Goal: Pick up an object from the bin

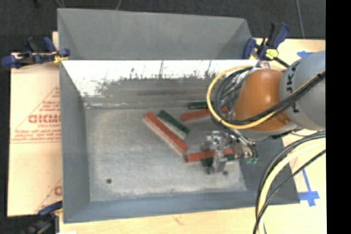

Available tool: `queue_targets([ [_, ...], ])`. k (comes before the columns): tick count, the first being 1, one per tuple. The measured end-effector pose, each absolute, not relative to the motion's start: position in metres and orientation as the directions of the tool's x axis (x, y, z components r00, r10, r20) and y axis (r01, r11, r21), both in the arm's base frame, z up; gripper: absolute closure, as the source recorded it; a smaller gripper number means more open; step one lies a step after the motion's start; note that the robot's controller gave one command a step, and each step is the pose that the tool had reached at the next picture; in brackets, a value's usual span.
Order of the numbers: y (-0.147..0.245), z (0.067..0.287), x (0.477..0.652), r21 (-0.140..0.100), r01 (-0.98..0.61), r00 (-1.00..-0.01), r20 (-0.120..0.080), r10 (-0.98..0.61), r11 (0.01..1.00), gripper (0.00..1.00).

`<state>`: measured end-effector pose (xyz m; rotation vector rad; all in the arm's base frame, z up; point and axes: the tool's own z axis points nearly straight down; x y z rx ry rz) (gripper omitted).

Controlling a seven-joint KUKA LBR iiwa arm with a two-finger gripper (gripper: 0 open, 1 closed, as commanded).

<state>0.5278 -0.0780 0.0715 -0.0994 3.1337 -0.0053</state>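
My gripper (218,155) is low in the bin's right part, near the front wall. A short red bar (193,158) lies flat on the floor, and its right end runs in under the gripper. A small dark green piece (208,161) shows at that same end. A long red bar (166,133) slants away up-left from the gripper, with a dark green bar (174,123) lying along its upper side.
Another red bar (194,115) and a green bar (197,105) lie near the back wall, partly under the arm's orange cover and cables. A small dark speck (108,181) sits at the front left. The arm covers the bin's right wall.
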Motion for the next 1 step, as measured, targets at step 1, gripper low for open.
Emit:
queue_targets([
  [1, -0.0953, 0.2508, 0.5465, -0.005, -0.035, -0.999, -0.012, -0.035, 0.999, 1.0],
])
